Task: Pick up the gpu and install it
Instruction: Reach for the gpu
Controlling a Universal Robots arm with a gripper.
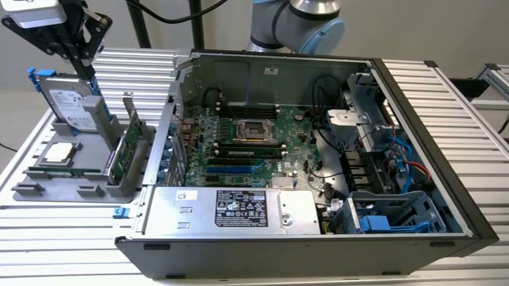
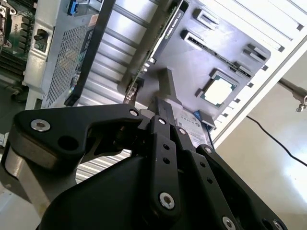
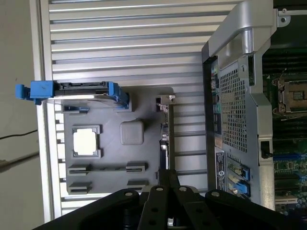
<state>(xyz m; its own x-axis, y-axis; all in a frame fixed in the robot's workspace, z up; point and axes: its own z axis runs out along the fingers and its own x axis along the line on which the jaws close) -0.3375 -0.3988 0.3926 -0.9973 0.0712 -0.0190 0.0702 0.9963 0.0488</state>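
Currently the gripper (image 1: 86, 69) hangs above a gray holder (image 1: 59, 182), its fingers pressed together and pinching nothing. The graphics card (image 1: 127, 140) stands on edge in that holder on the tabletop (image 1: 71, 238), between a hard drive (image 1: 68, 104) and the open computer case (image 1: 445, 173), apart from the gripper.

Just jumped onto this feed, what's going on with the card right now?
The gripper hangs with nothing in it, fingers shut, over the grey parts holder at the exterior view's left, close to the upright hard drive. The gpu stands on edge in that holder, not yet picked up. The open computer case lies beside the holder with its motherboard exposed.
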